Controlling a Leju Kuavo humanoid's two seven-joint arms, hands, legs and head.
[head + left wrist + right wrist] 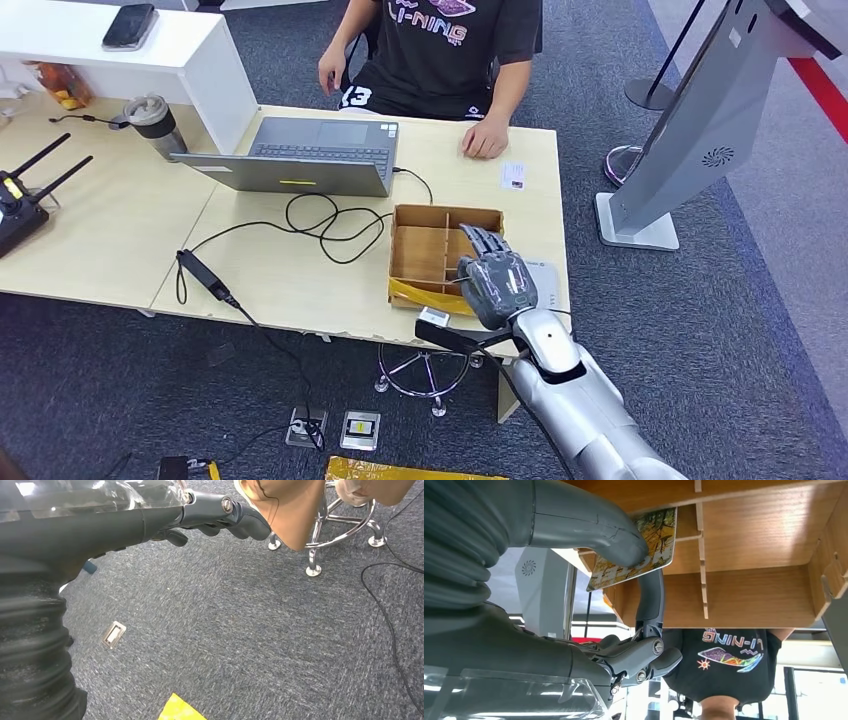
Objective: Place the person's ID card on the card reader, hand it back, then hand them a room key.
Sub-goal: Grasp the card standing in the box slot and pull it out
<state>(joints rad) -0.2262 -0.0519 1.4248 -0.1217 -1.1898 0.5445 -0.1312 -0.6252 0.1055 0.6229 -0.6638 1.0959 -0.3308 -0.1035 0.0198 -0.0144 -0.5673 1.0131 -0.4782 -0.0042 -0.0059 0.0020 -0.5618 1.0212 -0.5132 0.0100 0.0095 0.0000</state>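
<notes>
R robot hand (pixel 497 283) is hovering over the wooden divided box (pixel 430 245) on the bench (pixel 300 275), pinching a picture-printed room key (pixel 636 550) btwn thumb and finger. ID card (pixel 513 176) is lying beyond the hand, near the person (pixel 440 50). L robot hand (pixel 210 517) is hanging over carpet, fingers curled, holding nothing.

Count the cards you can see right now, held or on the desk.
2. One picture-printed card is pinched in the right hand over the wooden divider box; one white card lies on the desk near the person's hand. Others may be hidden.
</notes>
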